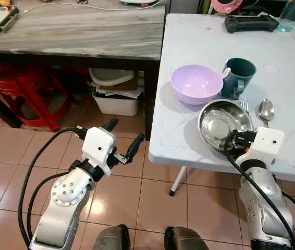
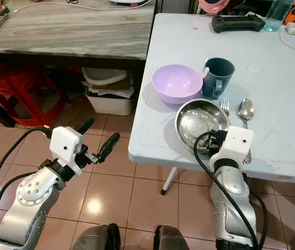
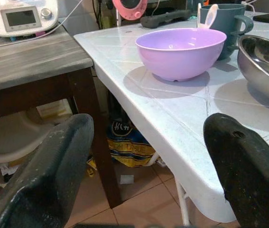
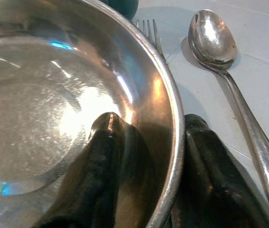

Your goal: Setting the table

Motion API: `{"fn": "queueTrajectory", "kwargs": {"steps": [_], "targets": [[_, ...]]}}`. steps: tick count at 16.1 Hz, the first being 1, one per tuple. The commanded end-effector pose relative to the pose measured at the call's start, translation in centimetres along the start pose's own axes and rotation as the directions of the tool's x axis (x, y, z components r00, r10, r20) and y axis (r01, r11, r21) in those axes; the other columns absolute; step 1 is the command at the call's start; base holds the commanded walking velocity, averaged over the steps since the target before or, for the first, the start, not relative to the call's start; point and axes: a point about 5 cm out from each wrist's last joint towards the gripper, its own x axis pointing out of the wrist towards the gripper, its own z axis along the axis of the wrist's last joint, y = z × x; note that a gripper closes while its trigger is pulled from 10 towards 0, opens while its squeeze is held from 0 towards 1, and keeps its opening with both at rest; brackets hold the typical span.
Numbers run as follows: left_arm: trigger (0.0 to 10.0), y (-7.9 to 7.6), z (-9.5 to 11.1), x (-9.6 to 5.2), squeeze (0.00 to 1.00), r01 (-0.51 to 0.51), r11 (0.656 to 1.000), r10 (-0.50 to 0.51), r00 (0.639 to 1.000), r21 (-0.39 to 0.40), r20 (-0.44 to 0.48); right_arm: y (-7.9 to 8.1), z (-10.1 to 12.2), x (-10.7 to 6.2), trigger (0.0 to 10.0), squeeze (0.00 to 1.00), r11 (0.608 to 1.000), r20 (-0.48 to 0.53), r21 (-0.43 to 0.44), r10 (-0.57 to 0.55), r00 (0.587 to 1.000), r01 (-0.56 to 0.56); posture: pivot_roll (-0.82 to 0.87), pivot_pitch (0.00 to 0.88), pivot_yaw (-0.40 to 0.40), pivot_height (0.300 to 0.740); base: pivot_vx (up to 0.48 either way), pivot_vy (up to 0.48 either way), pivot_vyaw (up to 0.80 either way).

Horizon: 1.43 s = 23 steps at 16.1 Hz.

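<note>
Right gripper (image 4: 146, 166) jaws straddle near rim of steel bowl (image 1: 224, 124), one finger inside, one outside, closed on it. Fork (image 1: 244, 105) and spoon (image 1: 266, 110) just beyond jaws: lift bowl straight, level. Left gripper (image 1: 124, 138) jaws apart, off white surface (image 1: 189, 47).

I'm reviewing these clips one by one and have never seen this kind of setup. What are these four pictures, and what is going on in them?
This is a humanoid robot with two silver arms, each ending in two black fingers. The two wide pictures come from a camera on its head, looking down; the two close-ups come from a camera on each wrist.

On the white table lie a steel bowl, a purple bowl, a teal mug, a fork and a spoon.

The right gripper has its jaws over the steel bowl's near rim, one finger inside and one outside. The left gripper hangs open over the tiled floor beside the table, holding nothing.
</note>
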Motion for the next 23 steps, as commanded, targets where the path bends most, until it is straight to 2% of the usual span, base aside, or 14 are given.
{"fn": "queueTrajectory", "kwargs": {"steps": [1, 11, 14, 15, 18, 23], "targets": [[10.0, -0.3, 0.5, -0.1, 0.0, 0.027, 1.0, -0.027, 0.999, 0.013, 0.022, -0.3, -0.6, -0.1, 0.0, 0.0, 1.0, -0.035, -0.007, -0.014, 0.999, 0.014, -0.03, 0.158, 0.042, 0.74, 0.0, 0.0, 0.0], [10.0, -0.6, 0.5, -0.1, 0.0, 0.046, 0.999, -0.046, 0.999, 0.015, 0.025, -0.5, -0.3, 0.0, 0.0, 0.0, 0.999, -0.041, 0.008, -0.035, 0.999, 0.035, -0.03, 0.15, 0.041, 0.74, 0.0, 0.0, 0.0], [10.0, -0.2, 0.0, 0.0, 0.0, -0.005, 1.0, 0.005, 1.0, 0.012, -0.003, -0.4, -0.2, 0.1, 0.0, 0.0, 0.999, -0.042, 0.024, -0.034, 0.999, 0.035, -0.03, 0.14, 0.042, 0.74, 0.0, 0.0, 0.0], [10.0, 0.1, -0.6, -0.1, 0.0, -0.058, 0.998, 0.057, 0.998, -0.016, -0.028, -0.2, -0.1, 0.1, 0.0, 0.0, 0.998, -0.042, 0.046, -0.029, 0.999, 0.031, -0.03, 0.135, 0.042, 0.74, 0.0, 0.0, 0.0], [10.0, 0.1, -0.9, -0.1, 0.0, -0.074, 0.997, 0.072, 0.997, -0.039, -0.034, 0.1, 0.5, 0.3, 0.0, 0.0, 0.996, -0.018, 0.082, -0.017, 1.0, 0.018, -0.03, 0.129, 0.037, 0.74, 0.0, 0.0, 0.0], [10.0, 0.3, -0.8, 0.3, 0.0, -0.103, 0.994, 0.102, 0.995, -0.047, -0.025, 0.6, 1.0, 0.5, 0.0, 0.0, 0.996, 0.017, 0.087, 0.012, 1.0, -0.013, -0.04, 0.118, 0.034, 0.74, 0.0, 0.0, 0.0]]}}
